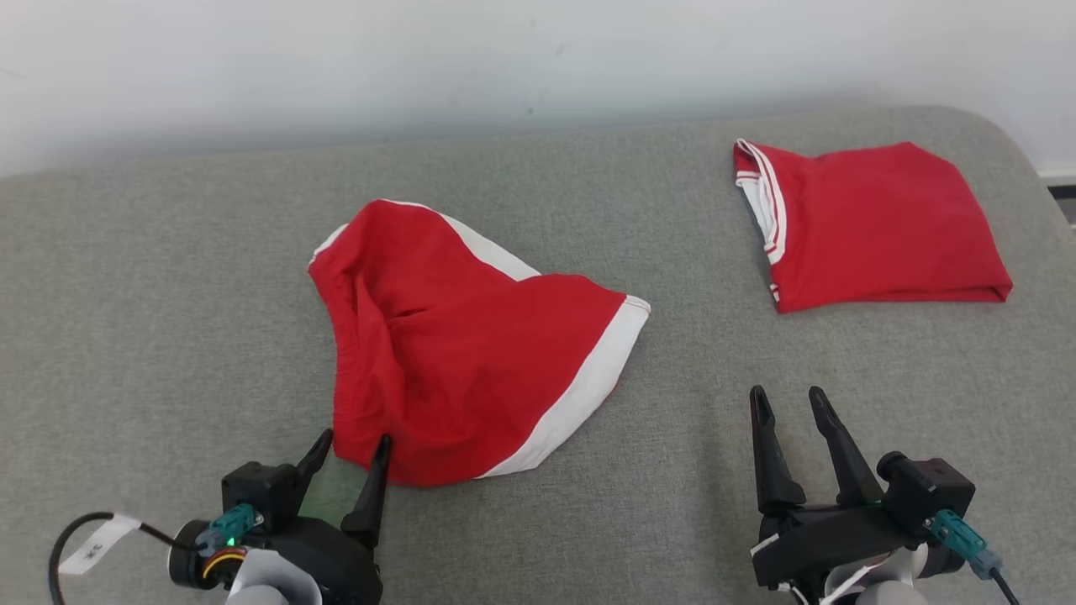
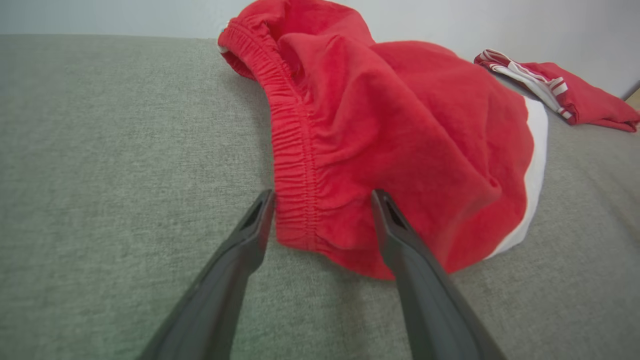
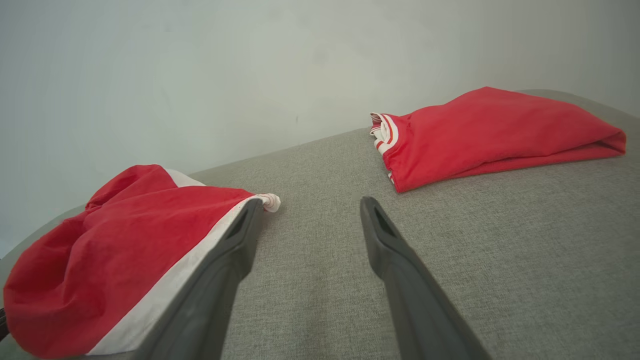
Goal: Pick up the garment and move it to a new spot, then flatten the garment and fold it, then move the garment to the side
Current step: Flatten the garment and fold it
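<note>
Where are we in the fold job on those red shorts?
Done: nothing on the shorts, though another red garment lies folded at far right. In hand: the left tool, open, has the elastic waistband of the crumpled red shorts between its fingers, not yet closed; the right tool is open over bare grey cushion. Left: pick up, relocate, flatten, fold, set aside.

No writing could be read anywhere in the room. The only label was a small white tag [image 1: 99,544] fixed on the black cable [image 1: 55,550] at the lower left of the head view. It carried a few dark marks, but they were too small and blurred, and turned sideways, so I could not tell if they were letters or numbers.
</note>
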